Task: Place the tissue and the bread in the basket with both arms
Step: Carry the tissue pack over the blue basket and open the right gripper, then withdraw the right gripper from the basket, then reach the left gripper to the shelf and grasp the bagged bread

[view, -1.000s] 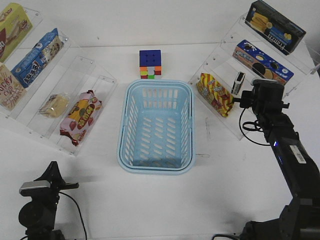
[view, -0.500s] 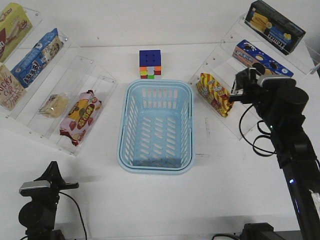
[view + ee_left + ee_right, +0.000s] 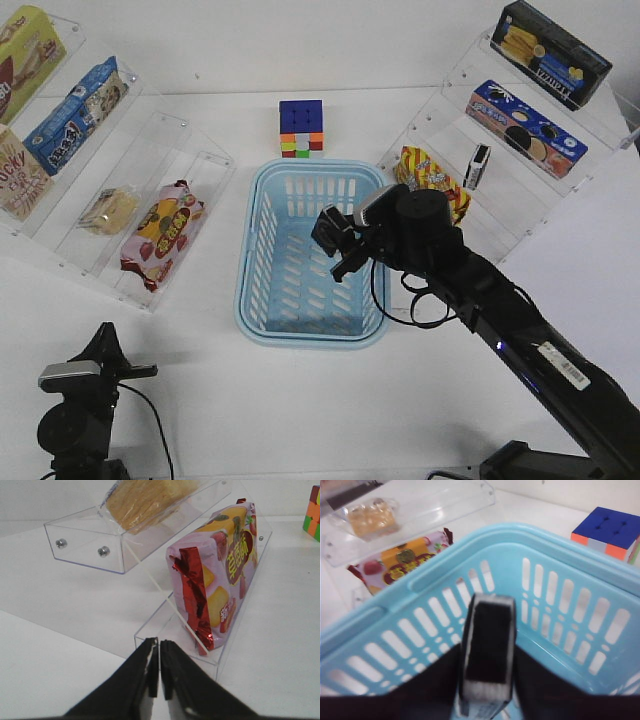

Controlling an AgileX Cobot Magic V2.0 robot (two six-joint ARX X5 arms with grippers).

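Note:
My right gripper (image 3: 336,246) is shut on the tissue (image 3: 327,230), a flat black packet with white edges, and holds it over the right half of the light blue basket (image 3: 310,336). In the right wrist view the tissue (image 3: 488,640) stands edge-on between the jaws above the basket's slotted wall (image 3: 470,560). The bread (image 3: 108,210) lies in clear wrap on the left shelf and also shows in the left wrist view (image 3: 145,497). My left gripper (image 3: 159,647) is shut and empty, low at the front left (image 3: 104,338), well short of the shelf.
A red-pink snack bag (image 3: 160,235) lies on the lowest left shelf step beside the bread. A colour cube (image 3: 301,128) stands behind the basket. The right shelf holds a second small black-and-white packet (image 3: 478,165), a yellow-red bag (image 3: 432,180) and cookie boxes (image 3: 525,123).
My right arm has swung from the right shelf leftward and down to over the basket, carrying the black packet. The left arm has not moved.

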